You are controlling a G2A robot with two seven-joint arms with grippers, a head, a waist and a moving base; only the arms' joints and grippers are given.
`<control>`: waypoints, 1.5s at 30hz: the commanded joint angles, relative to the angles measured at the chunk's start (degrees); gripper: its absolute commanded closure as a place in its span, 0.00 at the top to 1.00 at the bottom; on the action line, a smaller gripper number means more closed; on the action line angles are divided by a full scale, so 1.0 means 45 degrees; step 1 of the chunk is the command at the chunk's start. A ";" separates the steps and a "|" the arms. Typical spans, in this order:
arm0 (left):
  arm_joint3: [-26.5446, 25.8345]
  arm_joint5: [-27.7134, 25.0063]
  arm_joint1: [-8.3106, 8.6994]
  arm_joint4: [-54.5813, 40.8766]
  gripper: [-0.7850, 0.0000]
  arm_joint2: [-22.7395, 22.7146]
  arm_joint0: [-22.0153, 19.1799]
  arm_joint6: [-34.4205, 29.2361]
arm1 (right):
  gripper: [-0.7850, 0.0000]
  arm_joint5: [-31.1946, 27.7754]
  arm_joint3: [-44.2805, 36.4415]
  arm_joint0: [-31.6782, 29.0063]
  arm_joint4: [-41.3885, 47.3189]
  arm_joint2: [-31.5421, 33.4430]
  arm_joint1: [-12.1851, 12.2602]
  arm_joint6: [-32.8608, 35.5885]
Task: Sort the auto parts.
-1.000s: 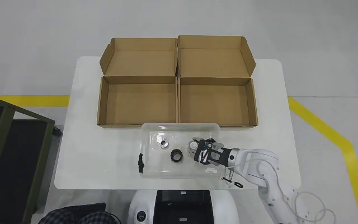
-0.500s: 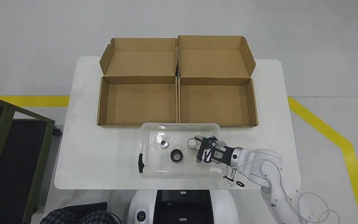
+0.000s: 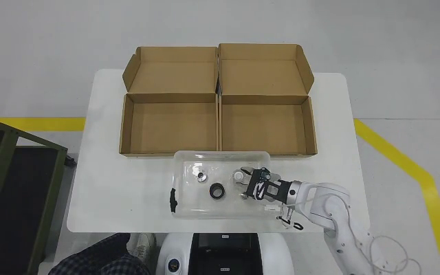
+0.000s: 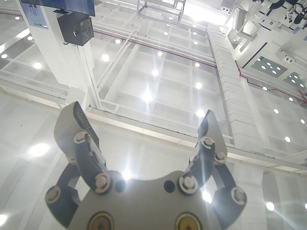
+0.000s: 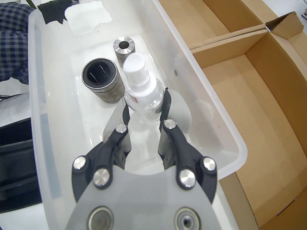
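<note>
While I watched the feeds, the left gripper (image 4: 142,116) pointed up at the ceiling lights with its jaws spread wide and nothing between them.

On the white table (image 3: 110,137), the left cardboard box (image 3: 168,127) sat open at the far side, its lid folded back. Just in front of the two boxes lay the clear plastic bin (image 3: 180,206), with a strip of black tape (image 3: 171,200) and a scrap of white paper (image 5: 87,17) at its left end.

Inside the bin, furthest left, a small metal sleeve (image 3: 199,175) stood on end with its bore facing up. Next to the right and nearer the robot, a larger bearing (image 3: 218,192) with a dark bore lay close beside the bottle. The right wrist view showed its side just by the bottle's shoulder, though I could not tell whether they touched.

Right of that, the clear spray bottle (image 5: 141,89) with its white cap stood upright in the right half of the bin, cap pointing up. The right gripper (image 3: 253,187) reached into the bin from the right, its jaws closed against both sides of the bottle's body. I could not tell whether the bottle was off the bin floor.

Beyond the bin's right half, the right cardboard box (image 3: 263,127) sat open, touching the left one along their shared wall.
</note>
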 commanded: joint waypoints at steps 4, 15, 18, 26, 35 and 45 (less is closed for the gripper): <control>0.0000 0.0000 0.0000 0.0000 1.00 0.0000 0.0000 0.0000 | 0.22 0.0166 0.0494 0.0314 0.0131 -0.0259 -0.0003 0.0046; 0.0000 0.0000 0.0000 0.0000 1.00 0.0000 0.0000 0.0000 | 1.00 0.0428 0.0620 0.0528 0.0295 -0.0383 0.0074 0.0095; 0.0000 0.0000 0.0000 0.0000 1.00 0.0000 0.0000 0.0000 | 1.00 0.0465 0.0577 0.0636 0.0281 -0.0499 0.0085 0.0090; 0.0000 0.0000 0.0000 0.0000 1.00 0.0000 0.0000 0.0000 | 0.60 0.0539 0.0717 0.0836 0.0301 -0.0742 0.0121 0.0058; 0.0000 0.0000 0.0000 0.0000 1.00 0.0000 0.0000 0.0000 | 0.00 0.0621 0.0930 0.0969 0.0315 -0.0824 0.0184 -0.0047; 0.0000 0.0000 0.0000 0.0000 1.00 0.0000 0.0000 0.0000 | 0.00 0.0308 0.0125 0.0733 0.0244 -0.0623 0.0337 -0.0250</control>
